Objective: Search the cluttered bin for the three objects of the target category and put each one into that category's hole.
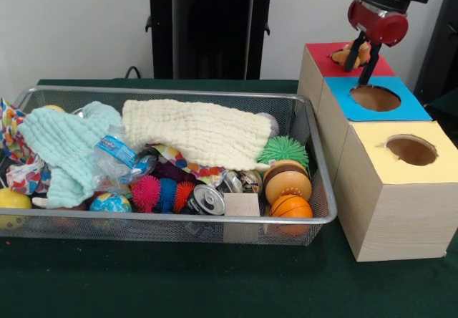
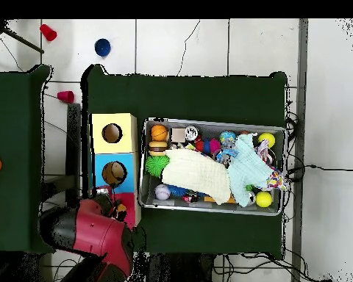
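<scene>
Bin (image 1: 315, 128) clutter fills the frame's lower left while the gripper (image 1: 361, 60), jaws spread, hangs at upper right over the red-topped box (image 1: 318, 54), where an orange-yellow toy (image 1: 352, 53) sits at the hole, apparently one delivery nearly done.

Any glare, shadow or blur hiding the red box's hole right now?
Front view: even light, no glare; a toy fills the red box hole, and a gripper finger hides only part of it. Overhead view: the arm covers most of that box, and the bin contents look soft, though the blue box hole stays readable.
</scene>
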Robot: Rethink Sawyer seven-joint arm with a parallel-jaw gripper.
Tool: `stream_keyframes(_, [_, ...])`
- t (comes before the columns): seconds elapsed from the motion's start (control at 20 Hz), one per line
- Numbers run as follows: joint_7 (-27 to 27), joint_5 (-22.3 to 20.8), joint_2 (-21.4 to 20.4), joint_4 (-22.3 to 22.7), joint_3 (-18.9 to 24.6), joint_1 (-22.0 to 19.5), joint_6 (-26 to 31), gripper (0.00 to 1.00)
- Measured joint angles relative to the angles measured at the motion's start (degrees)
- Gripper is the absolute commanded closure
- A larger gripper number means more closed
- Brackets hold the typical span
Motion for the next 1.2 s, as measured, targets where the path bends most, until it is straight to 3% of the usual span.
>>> stream_keyframes(0.5, [0.0,0.5,0.9,-1.4,-3.3,4.4,1.6,0.00])
stream_keyframes(1.2, [0.0,3.0,1.4,-1.2,-3.5,4.6,1.6,0.00])
